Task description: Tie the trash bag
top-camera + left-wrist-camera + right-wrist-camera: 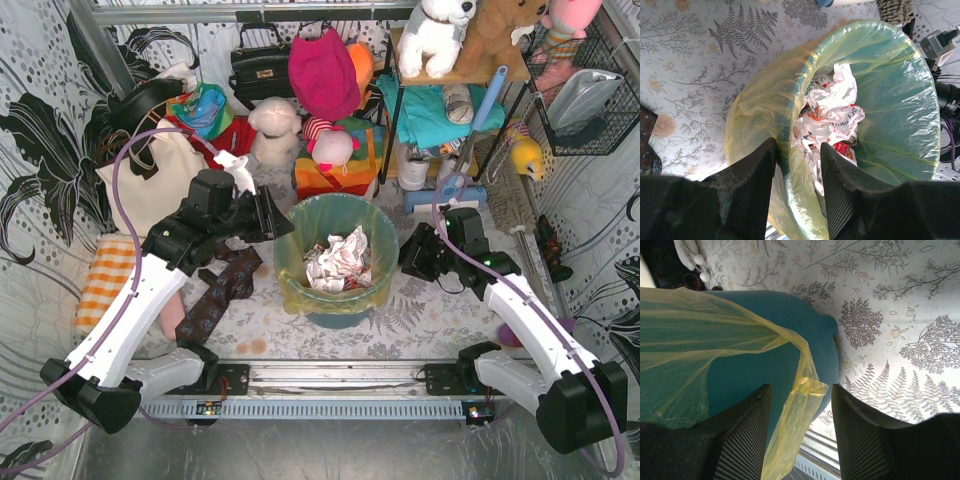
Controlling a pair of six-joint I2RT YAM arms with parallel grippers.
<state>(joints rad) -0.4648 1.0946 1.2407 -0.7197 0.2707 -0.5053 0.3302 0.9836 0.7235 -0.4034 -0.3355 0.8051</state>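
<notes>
The yellow trash bag [300, 292] lines the round teal bin [338, 318] at mid-table, its rim folded over the bin's edge, with crumpled white paper [338, 262] inside. My left gripper [280, 216] is at the bin's far-left rim. In the left wrist view it [797, 150] is open, its fingers astride the bag's rim [795, 185], with paper [832, 110] beyond. My right gripper [408, 258] is at the bin's right side. In the right wrist view it [801, 390] is open, with a hanging strip of the bag [799, 415] between its fingers, in front of the bin wall [755, 375].
A cream tote bag [150, 185], a dark patterned cloth [220, 290] and an orange checked cloth [102, 280] lie left of the bin. Soft toys [275, 128] and a shelf [450, 100] stand behind it. A metal rail [340, 378] runs along the near edge.
</notes>
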